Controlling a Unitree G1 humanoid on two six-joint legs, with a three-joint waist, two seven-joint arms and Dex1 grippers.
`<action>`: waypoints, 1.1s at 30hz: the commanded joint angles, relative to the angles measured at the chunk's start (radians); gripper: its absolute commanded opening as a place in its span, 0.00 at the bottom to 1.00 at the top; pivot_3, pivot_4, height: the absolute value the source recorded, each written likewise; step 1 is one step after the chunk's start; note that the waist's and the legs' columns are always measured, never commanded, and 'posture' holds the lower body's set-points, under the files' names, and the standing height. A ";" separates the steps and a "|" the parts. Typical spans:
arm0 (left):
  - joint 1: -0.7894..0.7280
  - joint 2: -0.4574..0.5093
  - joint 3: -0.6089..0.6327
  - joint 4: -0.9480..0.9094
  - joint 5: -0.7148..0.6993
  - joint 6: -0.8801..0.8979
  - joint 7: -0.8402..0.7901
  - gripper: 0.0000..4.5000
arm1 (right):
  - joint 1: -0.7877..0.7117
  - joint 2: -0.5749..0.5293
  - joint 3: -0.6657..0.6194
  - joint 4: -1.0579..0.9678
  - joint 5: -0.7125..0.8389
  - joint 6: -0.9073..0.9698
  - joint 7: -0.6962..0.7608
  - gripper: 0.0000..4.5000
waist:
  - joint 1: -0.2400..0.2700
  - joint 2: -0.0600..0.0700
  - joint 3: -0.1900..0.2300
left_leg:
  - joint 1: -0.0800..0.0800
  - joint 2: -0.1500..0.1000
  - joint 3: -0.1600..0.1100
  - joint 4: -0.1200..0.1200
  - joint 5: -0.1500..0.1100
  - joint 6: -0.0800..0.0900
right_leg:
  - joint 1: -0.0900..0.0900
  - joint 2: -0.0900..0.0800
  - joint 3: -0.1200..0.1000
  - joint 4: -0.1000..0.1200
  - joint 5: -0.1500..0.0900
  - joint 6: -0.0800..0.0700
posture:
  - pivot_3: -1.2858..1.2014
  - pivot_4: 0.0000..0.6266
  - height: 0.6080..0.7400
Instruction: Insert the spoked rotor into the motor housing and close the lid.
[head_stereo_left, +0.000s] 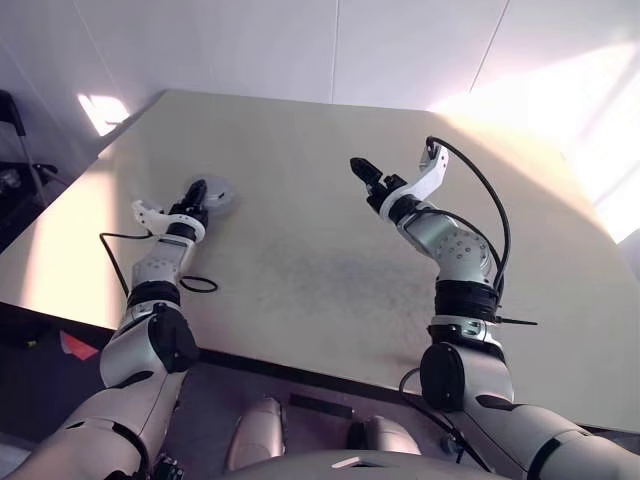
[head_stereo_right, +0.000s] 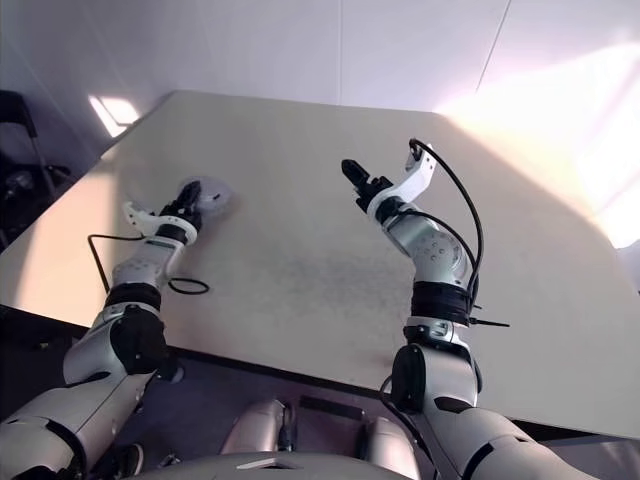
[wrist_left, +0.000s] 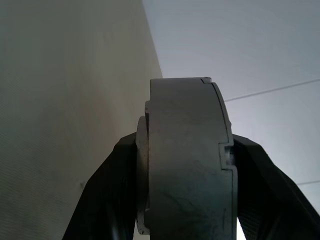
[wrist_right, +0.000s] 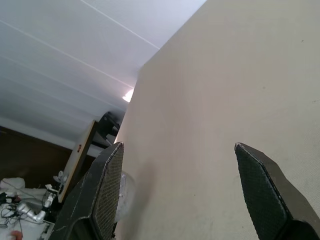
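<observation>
The left gripper (head_stereo_left: 199, 188) is over the left part of the beige counter (head_stereo_left: 320, 250), its jaws closed on a grey round assembly, taken here to be the motor housing (wrist_left: 187, 160). In the left wrist view the housing stands on edge between the two black fingers (wrist_left: 107, 195), one finger on each flat face; its grey metal outer wall faces the camera, with a stepped seam near one face and a smaller raised boss on the other. Whether the spoked rotor is inside, or the lid is seated, cannot be told from this edge-on view. In the head views the housing appears as a pale grey disc at the left fingertips, low over the counter; contact with the surface cannot be confirmed. The right gripper (head_stereo_left: 362, 171) is raised above the middle of the counter, well apart from the left, jaws wide and holding nothing. The left arm's own black cable (head_stereo_left: 190, 283) loops beside the forearm.
</observation>
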 joint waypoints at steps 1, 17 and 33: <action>-0.035 0.023 0.012 0.014 0.009 -0.072 0.044 0.48 | -0.030 0.001 0.007 0.001 0.004 -0.018 0.019 0.88 | 0.005 0.000 0.000 | 0.000 0.000 0.000 0.000 0.000 0.000 | 0.000 0.000 0.000 0.000 0.000 0.001 | 0.52 0.00 1.00; -0.053 0.138 0.014 0.074 0.071 -0.245 0.136 0.97 | -0.046 -0.003 0.005 0.058 0.003 0.003 0.027 0.89 | -0.015 -0.003 0.000 | 0.009 0.001 0.000 0.003 0.002 -0.004 | 0.008 0.000 0.001 0.001 0.001 0.001 | 0.52 0.00 1.00; 0.005 0.024 -0.510 -0.381 0.332 -0.128 -0.377 0.97 | 0.085 -0.235 0.288 -0.071 -0.410 -0.437 0.362 0.89 | 0.012 -0.004 0.001 | 0.010 0.000 0.000 0.006 0.002 -0.004 | 0.013 -0.001 0.001 0.001 0.002 0.003 | 0.52 0.00 1.00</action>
